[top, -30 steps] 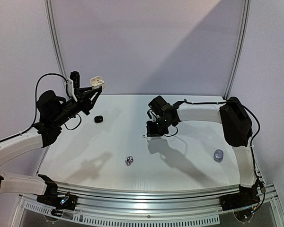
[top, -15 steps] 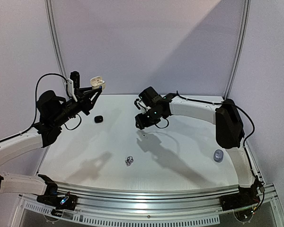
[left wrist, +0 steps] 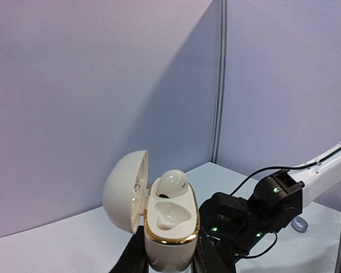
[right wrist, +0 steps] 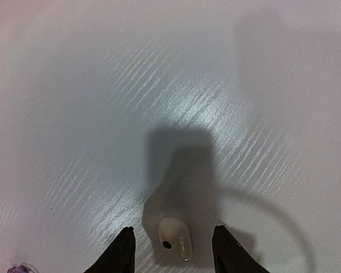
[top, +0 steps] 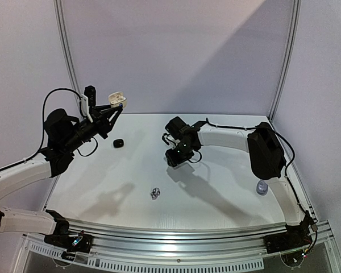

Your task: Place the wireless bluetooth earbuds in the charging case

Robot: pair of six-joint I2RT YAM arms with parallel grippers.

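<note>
1. Left gripper (left wrist: 169, 257): raised above the table's (top: 227, 193) far-left part, clenched on the base of the white charging case (left wrist: 167, 224).
2. White charging case: gold rim, lid (left wrist: 125, 190) swung open to the left. One seated earbud (left wrist: 173, 181), white, stands in the far socket. A mark inside the lid is too blurred to read.
3. Black case (top: 119, 143): on the table, near item 1.
4. Silvery earbuds (top: 156, 193): a small cluster, near centre front.
5. Right gripper (right wrist: 173, 230): low over mid-table, fingers (right wrist: 122, 250) parted.
6. White earbud (right wrist: 171, 239): lying on the table between those fingers, touching neither.
7. Bluish case (top: 262, 187): near the right edge.
</note>
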